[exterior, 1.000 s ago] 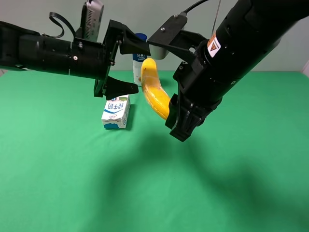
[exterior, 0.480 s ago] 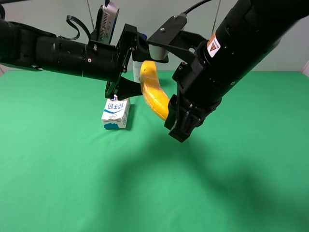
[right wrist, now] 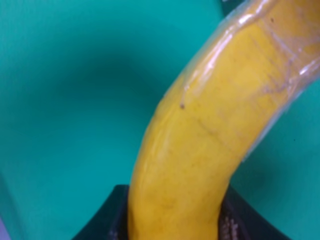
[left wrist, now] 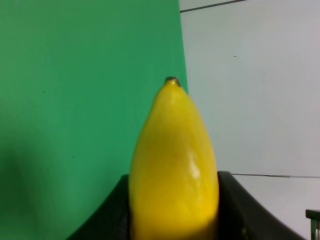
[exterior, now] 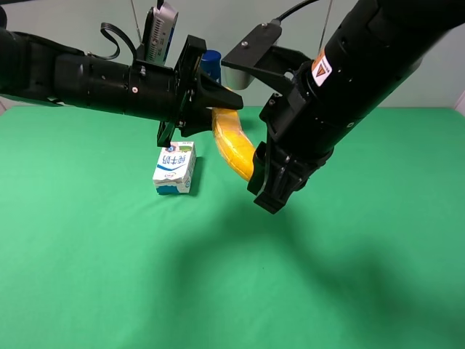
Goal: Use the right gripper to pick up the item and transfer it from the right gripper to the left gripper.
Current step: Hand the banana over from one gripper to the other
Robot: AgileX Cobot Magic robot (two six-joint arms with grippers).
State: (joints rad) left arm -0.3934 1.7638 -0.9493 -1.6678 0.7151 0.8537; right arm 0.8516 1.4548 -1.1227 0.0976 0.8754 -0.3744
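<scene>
Exterior high view: the banana (exterior: 234, 149) hangs above the green tabletop (exterior: 109, 262), held at both ends. The right gripper (exterior: 258, 174), on a bulky arm slanting steeply down, has its jaws clamped on the lower end; the left gripper (exterior: 220, 109), on a nearly level arm, has its jaws clamped on the upper end. A milk carton (exterior: 175, 169) sits below the left jaws; a blue-capped bottle (exterior: 211, 64) stands behind them.

The high camera looks down on the table (exterior: 87, 276) from the front. Both wrist cameras sit very close to the banana (left wrist: 173, 170), seen in all views
</scene>
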